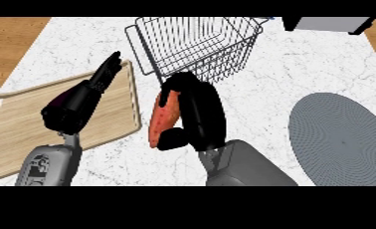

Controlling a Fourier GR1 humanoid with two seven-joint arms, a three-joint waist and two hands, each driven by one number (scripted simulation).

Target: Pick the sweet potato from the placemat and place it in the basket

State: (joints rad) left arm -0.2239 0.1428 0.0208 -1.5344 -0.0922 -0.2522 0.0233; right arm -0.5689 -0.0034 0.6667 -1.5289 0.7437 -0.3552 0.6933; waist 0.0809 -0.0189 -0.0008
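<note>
My right hand [200, 111] is curled round the orange sweet potato [160, 118], which shows along the hand's left side, held above the white marble counter. The hand's fingertips lie just before the near rim of the dark wire basket [192, 44] at the top centre. The grey round placemat [339, 136] lies at the right with nothing on it. My left hand [79, 101] hovers open, fingers straight and pointing up-right, over the wooden cutting board [110, 118].
The wooden cutting board covers the left part of the counter. A dark and white appliance [327, 23] sits at the top right edge. Brown floor [18, 36] shows past the counter's left edge.
</note>
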